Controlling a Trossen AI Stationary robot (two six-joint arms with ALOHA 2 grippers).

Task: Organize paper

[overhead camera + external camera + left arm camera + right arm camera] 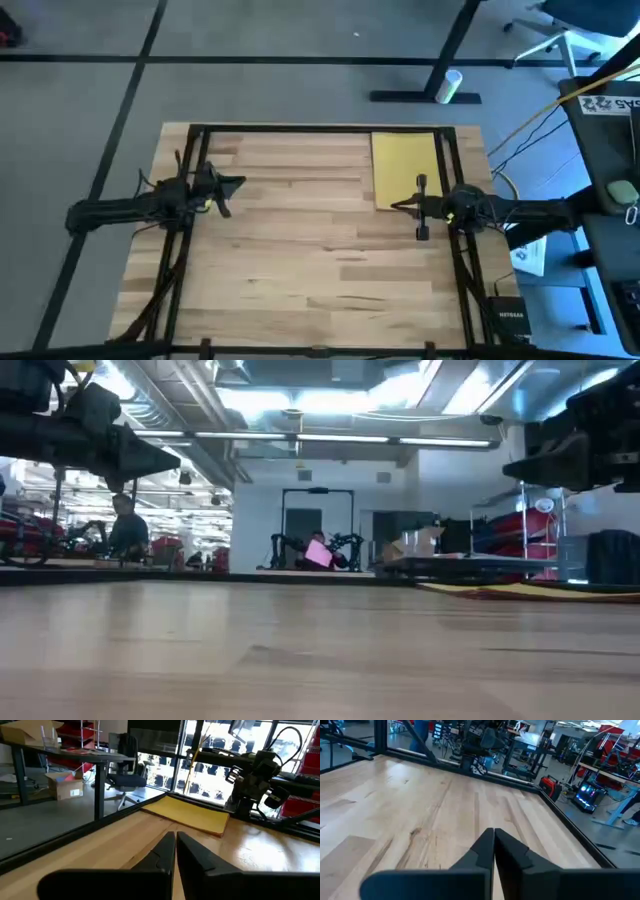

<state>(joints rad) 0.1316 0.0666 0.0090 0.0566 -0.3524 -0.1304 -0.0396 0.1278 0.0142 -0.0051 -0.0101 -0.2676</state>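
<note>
A stack of paper point(405, 168) with a yellow sheet on top lies flat at the table's far right; it also shows in the left wrist view point(187, 812) and low at the right of the low view point(530, 590). My right gripper point(397, 205) hovers shut over the stack's near left corner, raised off the table point(493, 834). My left gripper point(238, 184) hangs shut above the table's left half, pointing toward the stack point(176, 837). Neither gripper holds anything.
A black metal frame point(320, 128) runs round the tabletop's far and side edges. Bare wood point(310, 260) fills the middle and near part of the table. A dark desk with gear point(610, 150) stands off the right edge. A person point(125, 525) sits far behind.
</note>
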